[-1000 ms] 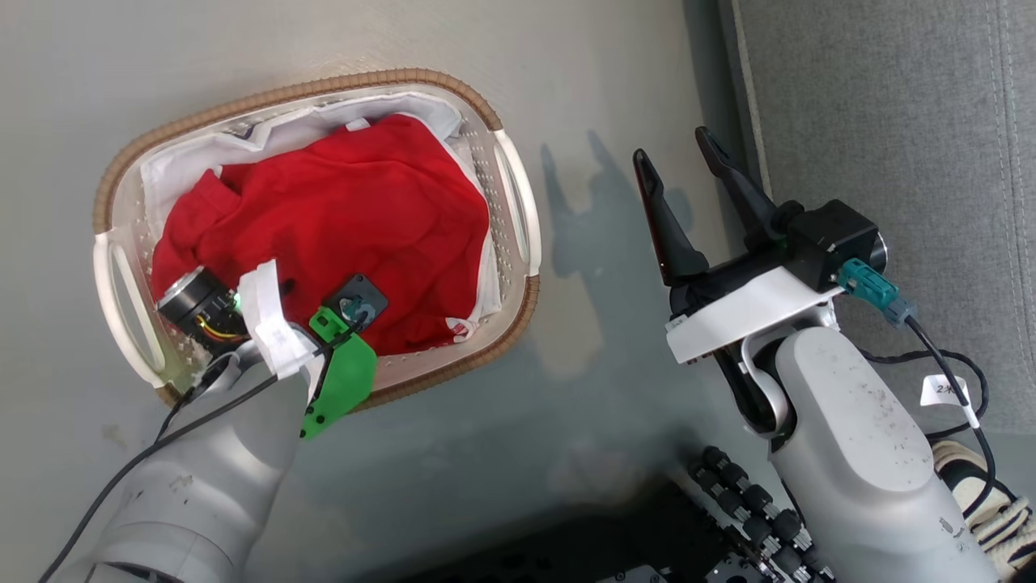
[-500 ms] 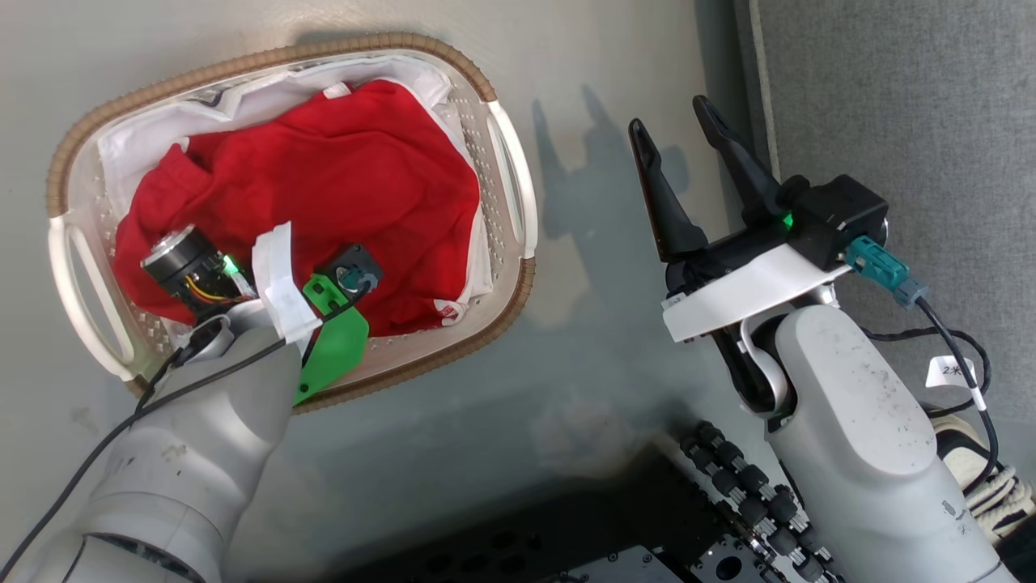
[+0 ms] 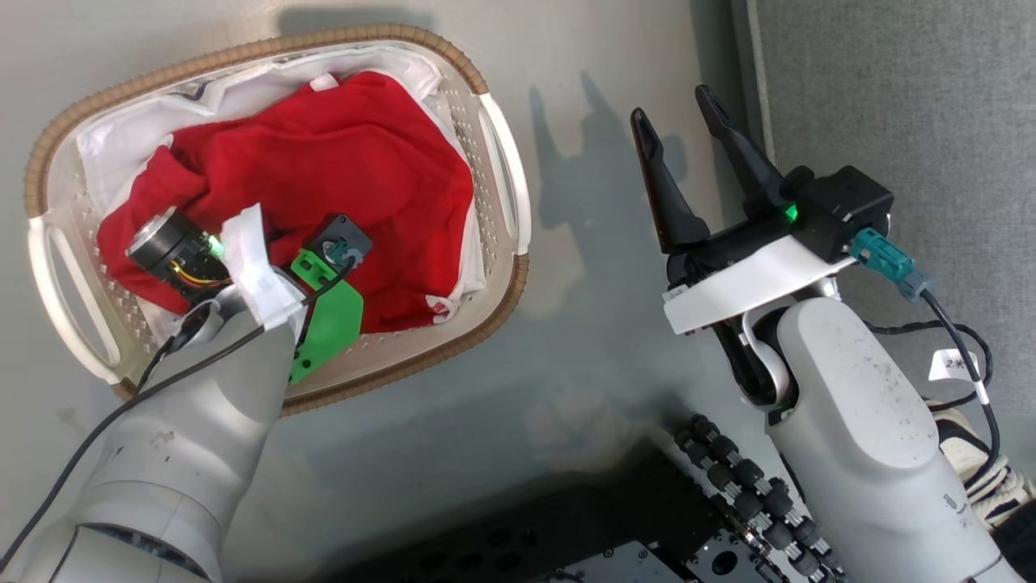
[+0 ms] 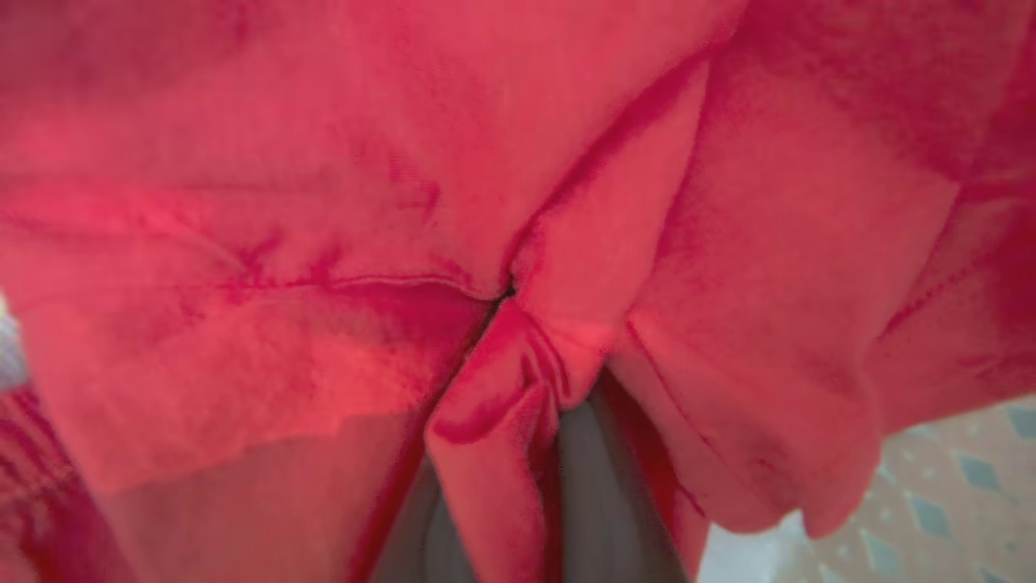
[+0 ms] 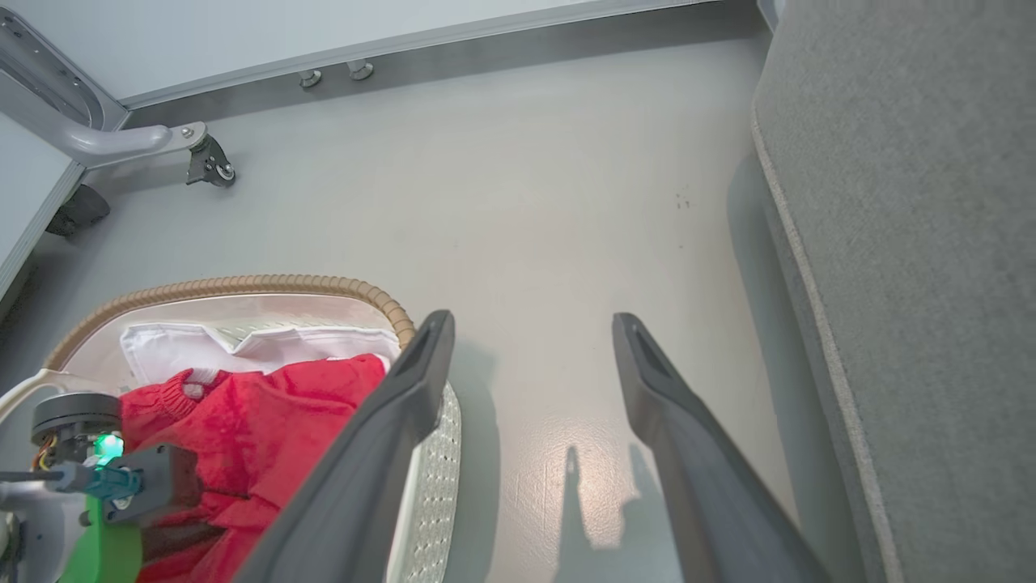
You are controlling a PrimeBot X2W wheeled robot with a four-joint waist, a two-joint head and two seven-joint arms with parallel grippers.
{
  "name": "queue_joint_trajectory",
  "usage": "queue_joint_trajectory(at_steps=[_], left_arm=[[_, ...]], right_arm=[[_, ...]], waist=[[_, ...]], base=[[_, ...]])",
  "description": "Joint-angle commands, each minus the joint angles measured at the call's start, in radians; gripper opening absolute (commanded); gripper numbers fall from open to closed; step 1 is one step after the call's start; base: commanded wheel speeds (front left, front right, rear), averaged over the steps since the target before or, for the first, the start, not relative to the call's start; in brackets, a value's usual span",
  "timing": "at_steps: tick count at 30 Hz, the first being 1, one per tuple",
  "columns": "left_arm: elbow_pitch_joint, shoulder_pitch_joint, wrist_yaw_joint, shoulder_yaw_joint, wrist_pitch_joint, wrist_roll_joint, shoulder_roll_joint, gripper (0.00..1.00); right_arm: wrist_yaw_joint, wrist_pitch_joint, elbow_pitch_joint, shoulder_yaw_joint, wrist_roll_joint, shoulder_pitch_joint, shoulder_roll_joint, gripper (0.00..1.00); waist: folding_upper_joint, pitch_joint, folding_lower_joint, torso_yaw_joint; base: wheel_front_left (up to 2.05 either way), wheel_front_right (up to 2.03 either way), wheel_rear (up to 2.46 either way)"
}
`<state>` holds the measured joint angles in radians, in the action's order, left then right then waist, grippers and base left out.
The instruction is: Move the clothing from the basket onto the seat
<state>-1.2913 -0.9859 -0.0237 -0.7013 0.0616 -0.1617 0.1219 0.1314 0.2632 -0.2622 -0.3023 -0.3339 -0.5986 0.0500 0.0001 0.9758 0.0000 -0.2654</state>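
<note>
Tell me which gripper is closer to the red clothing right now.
Left. The left gripper is down in the basket, shut on a fold of the clothing; the right gripper hangs open above the floor, between basket and seat.

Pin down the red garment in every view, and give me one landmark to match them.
Head view: clothing upper left, inside the basket.
Left wrist view: clothing close up, across top and centre.
Right wrist view: clothing lower left, in the basket.
Shared landmark: the basket's perforated cream wall, lower right in the left wrist view.
</note>
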Motion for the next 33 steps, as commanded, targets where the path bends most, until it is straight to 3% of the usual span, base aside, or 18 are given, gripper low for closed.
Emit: queue_joint_trajectory(at_steps=[1,9,22,29,33], left_arm=[[0.001,0.016,0.009,0.007,-0.014,0.013,0.003,0.0],[0.001,0.065,0.0,0.04,-0.139,0.078,0.0,0.0],[0.022,0.188,-0.016,0.105,-0.313,0.212,-0.062,0.0],[0.166,0.291,-0.025,0.115,-0.328,0.299,-0.071,0.0],[0.282,0.365,-0.007,0.115,-0.328,0.348,-0.07,0.0]], right_arm=[[-0.001,0.002,-0.003,0.003,-0.003,-0.004,0.003,1.0],[-0.001,0.002,-0.024,0.022,0.012,0.027,0.003,1.0],[-0.001,0.002,-0.061,0.084,0.112,0.145,0.004,1.0],[-0.001,0.002,-0.092,0.098,0.177,0.227,0.004,1.0],[-0.001,0.002,-0.102,0.096,0.199,0.271,0.004,1.0]], waist=[[-0.0001,-0.016,0.0,0.001],[-0.0001,-0.12,0.0,0.018],[-0.0001,-0.36,0.0,0.09],[-0.0001,-0.493,0.0,0.141],[-0.0001,-0.565,0.0,0.164]], base=[[0.0,0.0,0.0],[0.0,0.0,0.0],[0.0,0.0,0.0],[0.0,0.0,0.0],[0.0,0.0,0.0]])
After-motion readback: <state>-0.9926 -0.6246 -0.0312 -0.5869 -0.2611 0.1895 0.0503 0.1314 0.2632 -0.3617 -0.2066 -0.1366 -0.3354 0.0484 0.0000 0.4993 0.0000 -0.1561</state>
